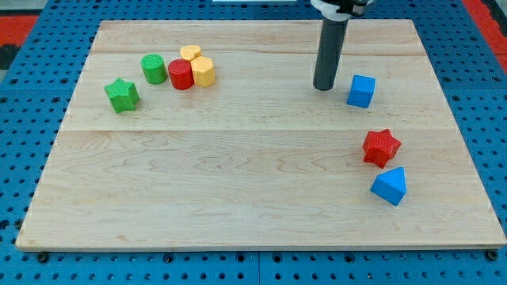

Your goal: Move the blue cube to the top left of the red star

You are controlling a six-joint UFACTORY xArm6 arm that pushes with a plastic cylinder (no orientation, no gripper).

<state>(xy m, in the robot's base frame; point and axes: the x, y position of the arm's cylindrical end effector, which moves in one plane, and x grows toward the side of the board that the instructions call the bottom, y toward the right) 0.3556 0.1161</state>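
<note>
Pale wood tabletop (253, 182), on a blue perforated base. Tool: straight dark rod, no jaws, holding nothing; my tip (323, 87) rests on the tabletop just beside the blue cube (361, 91), on that cube's left in the view, a narrow gap between them. Blue cube: upper right area, above and slightly left of the red star (382, 147), apart from it. Blue triangular block (390, 187): just below the red star. Upper left group: green star (122, 95), green cylinder (154, 69), red cylinder (181, 74) touching a yellow hexagonal block, with a yellow block (190, 53), shape unclear, behind them.
</note>
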